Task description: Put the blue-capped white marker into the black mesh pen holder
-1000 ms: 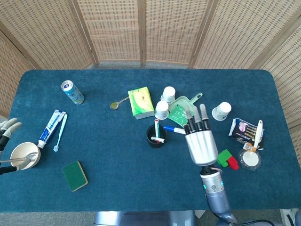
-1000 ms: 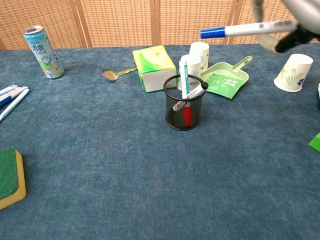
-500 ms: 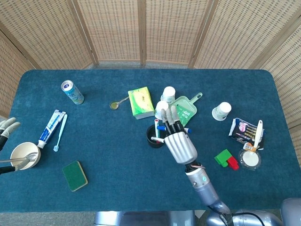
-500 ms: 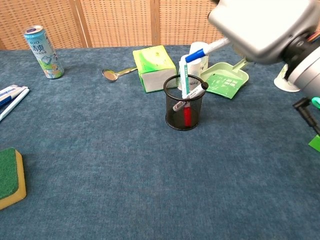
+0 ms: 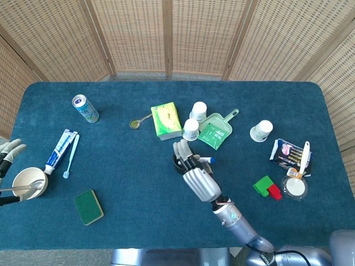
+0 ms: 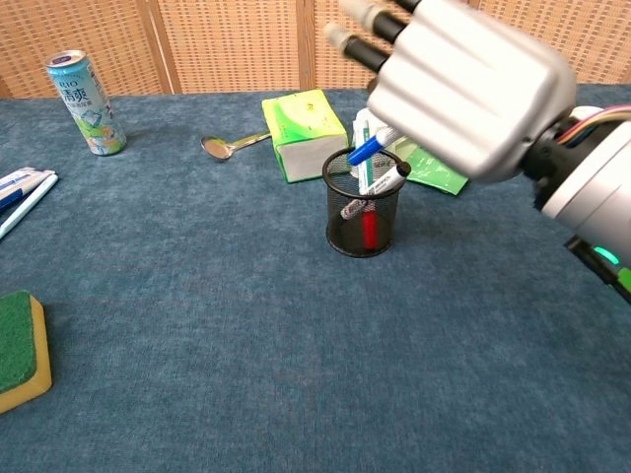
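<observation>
The right hand (image 6: 463, 84) grasps the blue-capped marker (image 6: 366, 150) over the black mesh pen holder (image 6: 365, 212), tilting it cap-down so its tip crosses the rim among pens already inside. The left hand (image 5: 8, 152) rests released at the table's (image 5: 138, 183) edge.

The right robot hand (image 6: 463, 84) hides most of the blue-capped white marker (image 6: 363, 151).

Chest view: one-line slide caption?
Right hand tips the blue-capped marker into the black mesh pen holder.
</observation>
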Robot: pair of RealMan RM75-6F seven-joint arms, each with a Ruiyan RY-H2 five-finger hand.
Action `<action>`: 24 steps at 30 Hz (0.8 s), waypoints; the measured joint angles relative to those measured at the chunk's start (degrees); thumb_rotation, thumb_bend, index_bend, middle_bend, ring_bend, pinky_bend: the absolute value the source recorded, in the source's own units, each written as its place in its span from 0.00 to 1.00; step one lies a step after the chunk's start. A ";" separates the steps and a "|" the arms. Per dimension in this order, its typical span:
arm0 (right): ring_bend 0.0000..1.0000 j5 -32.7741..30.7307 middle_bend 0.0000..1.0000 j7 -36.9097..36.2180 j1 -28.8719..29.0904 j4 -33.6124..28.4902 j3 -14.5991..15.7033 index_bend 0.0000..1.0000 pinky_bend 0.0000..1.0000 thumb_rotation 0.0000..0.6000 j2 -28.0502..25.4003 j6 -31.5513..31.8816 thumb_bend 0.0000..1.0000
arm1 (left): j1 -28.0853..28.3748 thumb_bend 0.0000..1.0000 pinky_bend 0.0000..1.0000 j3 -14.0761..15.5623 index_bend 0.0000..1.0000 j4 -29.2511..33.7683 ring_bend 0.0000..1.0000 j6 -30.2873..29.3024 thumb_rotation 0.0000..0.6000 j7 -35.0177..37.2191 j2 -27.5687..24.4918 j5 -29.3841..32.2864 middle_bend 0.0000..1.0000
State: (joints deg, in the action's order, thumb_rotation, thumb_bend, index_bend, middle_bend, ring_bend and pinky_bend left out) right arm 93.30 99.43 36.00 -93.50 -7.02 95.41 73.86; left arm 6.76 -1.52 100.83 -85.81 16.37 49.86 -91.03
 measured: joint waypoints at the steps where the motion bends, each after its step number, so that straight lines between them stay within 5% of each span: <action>1: 0.00 0.15 0.00 0.66 0.17 -0.08 -0.01 0.53 0.05 1.00 0.12 -0.42 0.42 | 0.00 0.03 0.07 0.00 0.10 0.01 0.00 0.00 1.00 0.01 0.00 0.00 0.00; 16: 0.00 0.19 0.00 8.62 3.00 1.48 -1.72 0.51 0.06 1.00 1.30 -6.63 0.42 | 0.03 0.03 0.07 -0.11 0.10 -0.41 0.00 -0.08 1.00 0.94 -0.19 0.13 0.00; 24: 0.00 -1.62 0.00 11.17 2.66 -0.32 -1.99 0.03 0.06 1.00 1.12 -7.35 0.33 | 0.06 0.03 0.07 -0.14 0.10 -0.42 0.00 0.11 1.00 0.91 -0.20 0.36 0.00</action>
State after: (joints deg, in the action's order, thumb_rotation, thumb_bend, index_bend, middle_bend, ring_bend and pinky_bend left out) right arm 91.68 110.60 38.66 -93.82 -9.02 96.52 66.51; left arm 6.83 -1.65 100.41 -85.70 17.27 49.66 -90.67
